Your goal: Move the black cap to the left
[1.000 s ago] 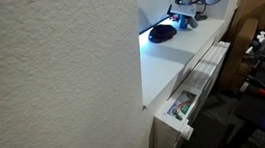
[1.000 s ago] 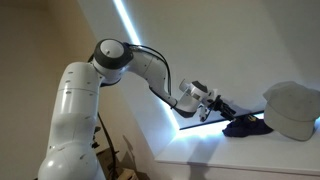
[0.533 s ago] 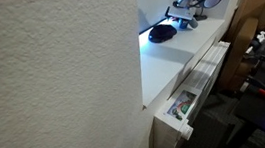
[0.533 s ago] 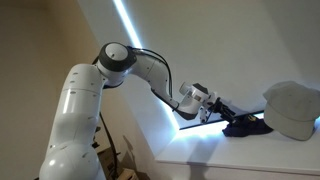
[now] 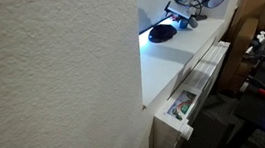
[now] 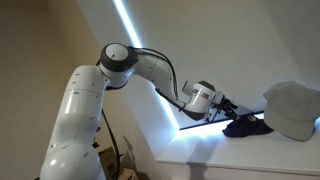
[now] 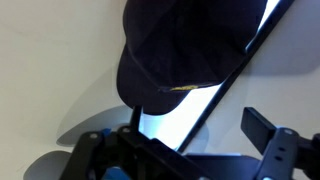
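The black cap (image 5: 161, 32) lies on the white desk top (image 5: 167, 65) near the back wall. It also shows in an exterior view (image 6: 245, 126) and fills the top of the wrist view (image 7: 185, 45), with its brim edge nearest the jaws. My gripper (image 5: 184, 18) hovers above the desk, near the cap, with its fingers pointing at it in an exterior view (image 6: 224, 106). In the wrist view the jaws (image 7: 195, 135) are open with nothing between them. The cap lies just beyond the fingertips.
A pale grey cap (image 6: 290, 108) sits right beside the black one. A bright light strip (image 6: 125, 22) runs along the wall down to the desk. A drawer (image 5: 183, 105) under the desk edge stands open. A textured white wall (image 5: 53, 83) blocks much of that view.
The gripper has moved a little closer to the black cap, still open. The cap has not moved.
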`<control>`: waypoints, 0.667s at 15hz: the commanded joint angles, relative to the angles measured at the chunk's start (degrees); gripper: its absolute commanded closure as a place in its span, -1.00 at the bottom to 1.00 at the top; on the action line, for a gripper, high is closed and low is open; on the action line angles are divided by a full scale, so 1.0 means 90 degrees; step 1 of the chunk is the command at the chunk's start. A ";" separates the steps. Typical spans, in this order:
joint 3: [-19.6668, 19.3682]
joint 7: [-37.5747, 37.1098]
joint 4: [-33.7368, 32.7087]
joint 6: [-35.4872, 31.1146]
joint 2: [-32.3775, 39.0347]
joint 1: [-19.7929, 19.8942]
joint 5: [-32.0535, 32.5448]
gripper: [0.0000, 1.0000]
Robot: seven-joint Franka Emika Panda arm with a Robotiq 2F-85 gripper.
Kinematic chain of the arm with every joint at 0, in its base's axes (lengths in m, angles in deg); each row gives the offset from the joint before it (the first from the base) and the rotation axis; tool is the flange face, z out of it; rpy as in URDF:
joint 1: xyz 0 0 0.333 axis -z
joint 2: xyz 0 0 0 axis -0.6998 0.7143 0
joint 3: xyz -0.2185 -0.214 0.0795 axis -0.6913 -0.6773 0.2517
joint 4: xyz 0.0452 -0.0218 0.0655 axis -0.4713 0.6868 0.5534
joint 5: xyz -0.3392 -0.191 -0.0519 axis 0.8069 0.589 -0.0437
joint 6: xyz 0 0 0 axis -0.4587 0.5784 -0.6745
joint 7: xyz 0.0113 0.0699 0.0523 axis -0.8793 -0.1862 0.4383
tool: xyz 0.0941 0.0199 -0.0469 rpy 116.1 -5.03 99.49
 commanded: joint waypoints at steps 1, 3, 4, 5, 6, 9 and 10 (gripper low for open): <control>0.0012 0.0002 -0.0180 -0.0025 0.0158 0.0062 -0.0062 -1.00; 0.0032 0.0001 -0.0443 -0.0080 0.0419 0.0130 -0.0110 -1.00; 0.0032 0.0001 -0.0500 -0.0101 0.0480 0.0131 -0.0128 -1.00; 0.0036 0.0001 -0.0529 -0.0109 0.0510 0.0131 -0.0136 -1.00; 0.0371 0.0367 -0.0655 0.0195 0.0608 0.0357 -0.0343 -1.00; 0.1460 0.1609 -0.1270 0.1375 0.1238 0.1056 -0.1380 -1.00; 0.0896 0.1014 -0.0692 0.0840 0.0723 0.0636 -0.0928 -1.00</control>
